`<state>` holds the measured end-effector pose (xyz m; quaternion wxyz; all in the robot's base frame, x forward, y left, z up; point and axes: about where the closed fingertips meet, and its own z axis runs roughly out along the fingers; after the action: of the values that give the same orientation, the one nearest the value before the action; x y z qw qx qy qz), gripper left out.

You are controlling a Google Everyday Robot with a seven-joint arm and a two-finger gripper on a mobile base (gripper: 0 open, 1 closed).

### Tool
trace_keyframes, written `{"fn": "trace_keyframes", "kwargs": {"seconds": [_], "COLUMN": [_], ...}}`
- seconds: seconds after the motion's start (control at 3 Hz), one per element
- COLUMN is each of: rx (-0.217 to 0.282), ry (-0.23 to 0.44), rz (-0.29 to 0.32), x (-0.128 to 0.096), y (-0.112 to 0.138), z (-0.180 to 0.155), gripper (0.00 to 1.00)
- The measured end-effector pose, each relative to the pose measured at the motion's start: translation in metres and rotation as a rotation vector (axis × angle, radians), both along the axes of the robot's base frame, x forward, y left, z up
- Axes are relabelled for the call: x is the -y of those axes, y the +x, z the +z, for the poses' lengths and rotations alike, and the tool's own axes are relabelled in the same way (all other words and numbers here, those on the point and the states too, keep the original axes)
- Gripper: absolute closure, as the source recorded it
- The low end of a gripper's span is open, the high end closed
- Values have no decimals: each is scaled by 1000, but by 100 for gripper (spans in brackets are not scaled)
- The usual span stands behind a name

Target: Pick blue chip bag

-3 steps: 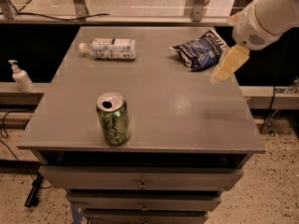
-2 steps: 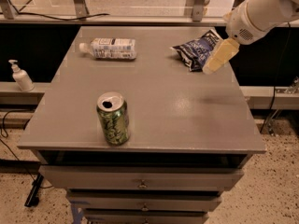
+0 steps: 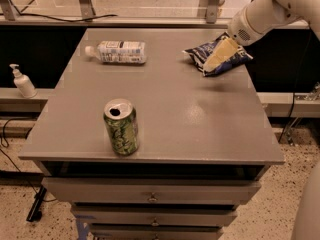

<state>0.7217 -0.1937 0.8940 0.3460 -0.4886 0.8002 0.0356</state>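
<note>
The blue chip bag (image 3: 201, 55) is a crinkled dark-blue bag with pale print, lying at the far right of the grey table (image 3: 165, 109). My gripper (image 3: 218, 55) comes in from the upper right on a white arm. Its cream-coloured fingers (image 3: 222, 51) hang over the middle of the bag and cover part of it. I cannot tell whether it touches the bag.
A clear bottle with a white label (image 3: 120, 52) lies on its side at the far left of the table. A green soda can (image 3: 121, 127) stands upright near the front left. A soap dispenser (image 3: 22, 82) stands on a ledge to the left. Drawers (image 3: 150, 196) are under the table.
My gripper has moved down and to the left, from beside the bag's right edge to over the bag. The bag, bottle and can have not moved.
</note>
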Motion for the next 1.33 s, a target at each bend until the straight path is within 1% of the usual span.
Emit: {"fn": "trace_keyframes", "kwargs": {"seconds": [0.33, 0.67, 1.0, 1.33], "rx": [-40, -60, -63, -55], "ry": [21, 41, 55, 70], "rz": [-14, -19, -16, 8], "x": [-6, -10, -14, -23], "y": [15, 22, 24, 20], "z": [-24, -36, -32, -16], "gripper": [16, 39, 64, 86]}}
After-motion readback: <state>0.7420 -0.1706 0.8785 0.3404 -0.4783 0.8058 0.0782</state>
